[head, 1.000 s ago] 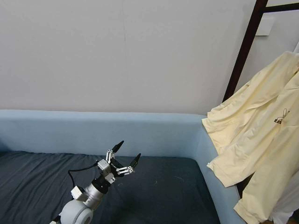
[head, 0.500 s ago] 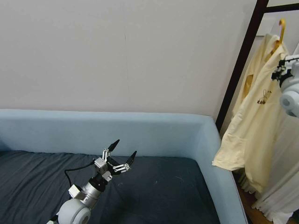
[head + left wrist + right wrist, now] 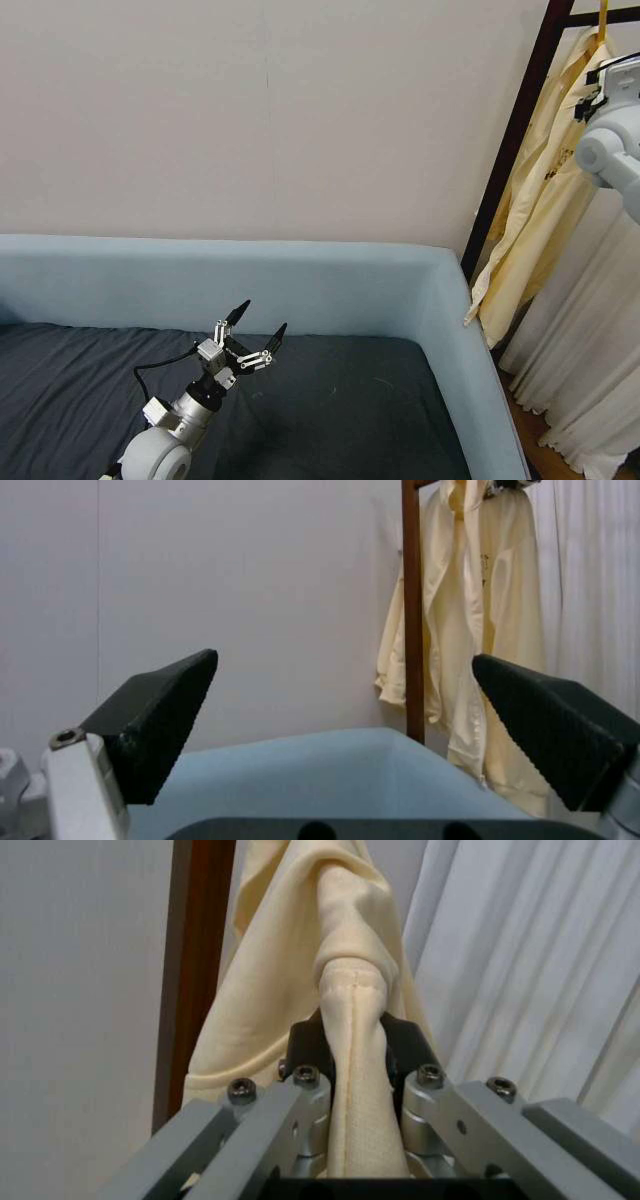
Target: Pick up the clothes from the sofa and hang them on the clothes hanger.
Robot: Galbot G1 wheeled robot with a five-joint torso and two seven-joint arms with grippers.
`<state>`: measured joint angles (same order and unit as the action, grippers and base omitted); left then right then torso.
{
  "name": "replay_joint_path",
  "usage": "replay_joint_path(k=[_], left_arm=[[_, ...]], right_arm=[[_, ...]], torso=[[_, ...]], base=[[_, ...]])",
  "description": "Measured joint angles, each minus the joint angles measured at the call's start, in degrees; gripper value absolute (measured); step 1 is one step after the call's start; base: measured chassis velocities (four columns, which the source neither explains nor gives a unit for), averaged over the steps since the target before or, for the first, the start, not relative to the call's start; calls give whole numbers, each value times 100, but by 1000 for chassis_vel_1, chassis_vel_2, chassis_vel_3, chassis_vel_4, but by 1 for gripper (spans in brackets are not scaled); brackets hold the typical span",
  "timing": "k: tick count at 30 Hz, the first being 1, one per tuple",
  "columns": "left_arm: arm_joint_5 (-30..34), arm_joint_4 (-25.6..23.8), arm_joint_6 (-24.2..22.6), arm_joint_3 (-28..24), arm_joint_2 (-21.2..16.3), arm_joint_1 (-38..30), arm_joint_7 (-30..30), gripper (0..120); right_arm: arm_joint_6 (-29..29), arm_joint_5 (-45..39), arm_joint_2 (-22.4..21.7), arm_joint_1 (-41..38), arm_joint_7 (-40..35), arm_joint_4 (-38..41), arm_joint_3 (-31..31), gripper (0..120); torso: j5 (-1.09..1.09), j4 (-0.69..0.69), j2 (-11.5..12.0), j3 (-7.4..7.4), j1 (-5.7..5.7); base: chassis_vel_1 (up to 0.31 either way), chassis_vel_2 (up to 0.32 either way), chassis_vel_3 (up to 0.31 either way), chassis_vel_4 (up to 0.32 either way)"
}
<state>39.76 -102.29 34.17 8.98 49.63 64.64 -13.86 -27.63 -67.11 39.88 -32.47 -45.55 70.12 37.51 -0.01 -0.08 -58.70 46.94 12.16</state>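
A cream jacket [image 3: 540,200] hangs long and straight beside the dark wooden rack post [image 3: 510,150], on a yellow hanger hook [image 3: 603,22] at the rack's top. My right gripper [image 3: 598,88] is raised high at the right, shut on a fold of the jacket [image 3: 352,1065] near its collar; its fingers [image 3: 305,1057] pinch the cloth from both sides. My left gripper [image 3: 246,334] stands open low over the dark sofa seat [image 3: 340,410], nothing between its black fingers [image 3: 160,720]. Beyond that gripper, the left wrist view shows the jacket [image 3: 480,630] by the post [image 3: 412,607].
The light blue sofa back [image 3: 220,280] and its right arm [image 3: 470,380] border the seat. White curtains [image 3: 590,360] hang behind the rack, right of the sofa. A plain wall [image 3: 250,110] is behind.
My right gripper has carried the jacket upward and leftward; it went from draping over the sofa arm to hanging straight at the rack's top. The left arm drifted slightly left.
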Motion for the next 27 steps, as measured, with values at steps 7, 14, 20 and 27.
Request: replay_joint_path(k=[7, 14, 20, 27], left_arm=[[10, 44, 58, 45, -1, 5, 0, 100], [34, 69, 88, 48, -14, -34, 2, 100], [35, 103, 126, 45, -10, -37, 1, 100], [33, 88, 140, 56, -9, -16, 0, 100]], right_arm=[[5, -928, 539, -159, -961, -257, -108, 7], [151, -1382, 940, -151, -1400, -475, -346, 7], [314, -1493, 1199, -135, -1565, -690, -531, 7], [369, -1572, 1390, -180, -1637, -1004, -724, 7]], torso=[[-2, 0, 0, 0, -1], [-2, 0, 0, 0, -1], [-1, -1, 0, 0, -1], [0, -1, 0, -1, -1]], base=[[0, 0, 0, 0], [0, 0, 0, 0], [0, 0, 0, 0], [0, 0, 0, 0]])
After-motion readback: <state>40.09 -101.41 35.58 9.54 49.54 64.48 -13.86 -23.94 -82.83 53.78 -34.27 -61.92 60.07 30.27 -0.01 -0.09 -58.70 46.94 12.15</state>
